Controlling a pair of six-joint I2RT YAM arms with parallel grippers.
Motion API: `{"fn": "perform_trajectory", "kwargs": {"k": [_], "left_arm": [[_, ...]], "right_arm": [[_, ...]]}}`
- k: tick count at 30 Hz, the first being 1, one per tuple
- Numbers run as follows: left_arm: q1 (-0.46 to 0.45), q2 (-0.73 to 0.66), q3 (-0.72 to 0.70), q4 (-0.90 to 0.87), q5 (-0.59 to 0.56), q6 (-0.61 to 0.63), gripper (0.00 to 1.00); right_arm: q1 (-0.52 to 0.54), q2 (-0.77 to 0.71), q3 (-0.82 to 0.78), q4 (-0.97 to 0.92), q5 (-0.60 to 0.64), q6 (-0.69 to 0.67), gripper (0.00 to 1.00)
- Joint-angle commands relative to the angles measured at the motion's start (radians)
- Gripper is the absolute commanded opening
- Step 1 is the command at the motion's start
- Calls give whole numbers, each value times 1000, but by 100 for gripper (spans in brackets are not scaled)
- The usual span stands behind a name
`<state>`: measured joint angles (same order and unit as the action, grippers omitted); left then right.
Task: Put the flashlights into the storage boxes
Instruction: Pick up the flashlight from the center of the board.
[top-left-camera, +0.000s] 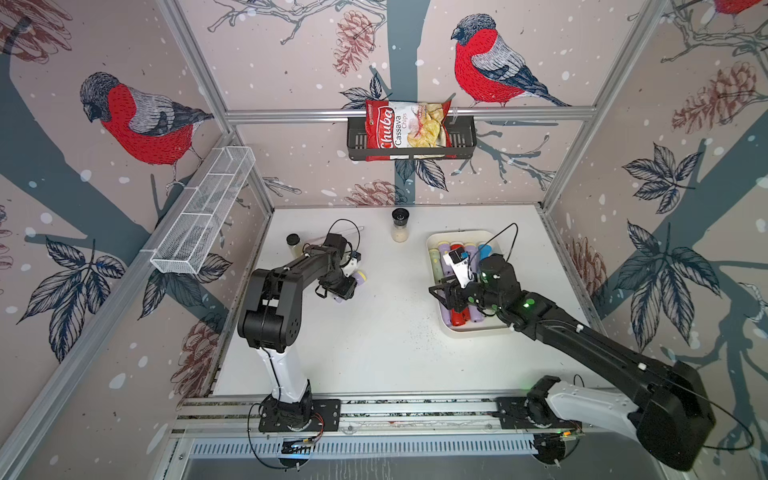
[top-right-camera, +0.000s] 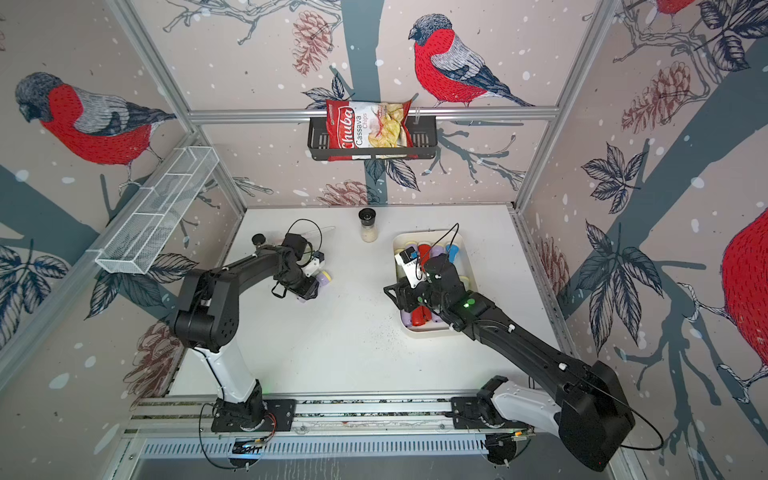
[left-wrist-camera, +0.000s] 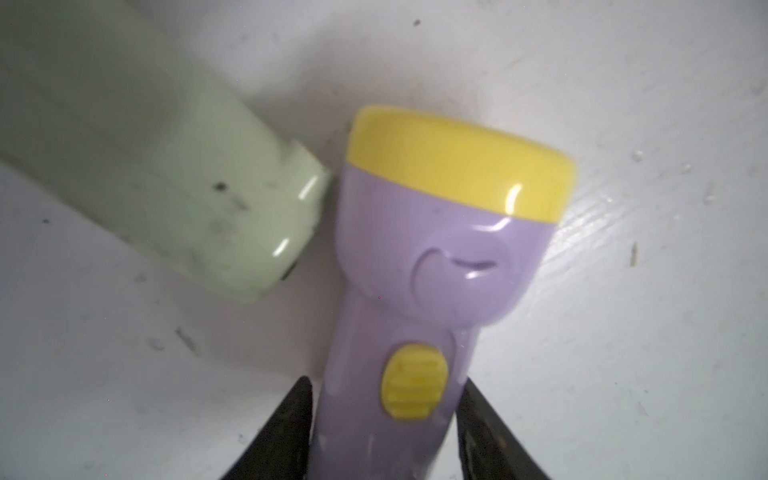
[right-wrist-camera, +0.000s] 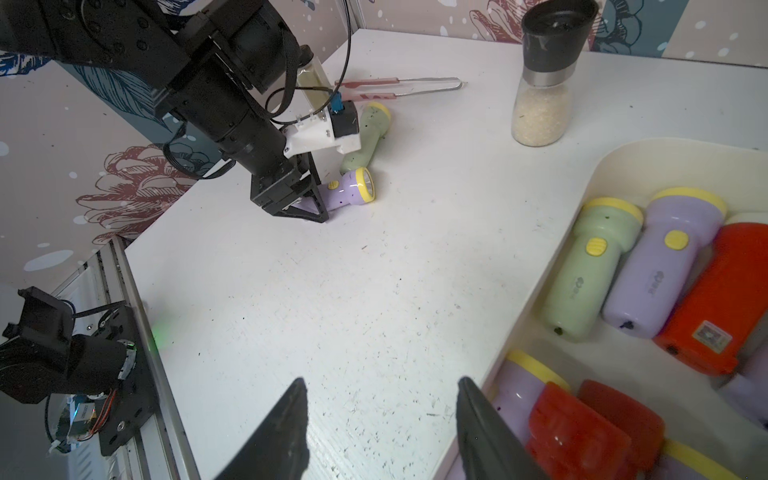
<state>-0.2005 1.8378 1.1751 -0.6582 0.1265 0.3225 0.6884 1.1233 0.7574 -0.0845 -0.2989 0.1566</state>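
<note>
A lilac flashlight (left-wrist-camera: 436, 249) with a yellow rim lies on the white table, left of middle (top-left-camera: 359, 275). My left gripper (left-wrist-camera: 384, 382) is closing on its handle, with a black finger on each side. A pale green flashlight (left-wrist-camera: 187, 187) lies touching its head, hidden under my left wrist in both top views. The cream storage box (top-left-camera: 478, 332) at the right holds several lilac, green, red and blue flashlights (right-wrist-camera: 660, 266). My right gripper (right-wrist-camera: 380, 384) hangs open and empty over the box's left rim (top-left-camera: 440, 293).
A black-capped spice jar (top-left-camera: 400, 226) stands at the back middle, and another (top-left-camera: 293, 243) behind my left arm. Metal tongs (right-wrist-camera: 399, 87) lie near the green flashlight. A black wall basket (top-left-camera: 461, 143) holds a chips bag. A white wire basket (top-left-camera: 203, 212) hangs on the left wall.
</note>
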Motion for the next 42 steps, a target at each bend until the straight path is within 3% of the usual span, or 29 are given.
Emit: {"fn": "perform_trajectory", "kwargs": {"k": [1, 6, 12, 19, 26, 33, 42], "left_arm": [[-9, -13, -13, 19, -9, -6, 45], [-41, -58, -42, 33, 17, -6, 19], [-65, -172, -111, 97, 108, -39, 2], [-85, -370, -232, 291, 299, -168, 1], [-142, -548, -375, 641, 480, -356, 0], [-158, -643, -521, 992, 537, -545, 0], [-199, -676, -569, 1122, 568, -562, 0]], "right_arm": [[2, -21, -11, 16, 23, 4, 57], [0, -65, -15, 29, 61, 1, 57], [-1, -91, -25, 71, 81, 21, 57], [-6, -129, -52, 153, 83, 59, 58], [-40, -188, -67, 233, 86, 59, 62], [-67, -208, -115, 346, 20, 104, 66], [-64, -227, -176, 490, -68, 60, 67]]}}
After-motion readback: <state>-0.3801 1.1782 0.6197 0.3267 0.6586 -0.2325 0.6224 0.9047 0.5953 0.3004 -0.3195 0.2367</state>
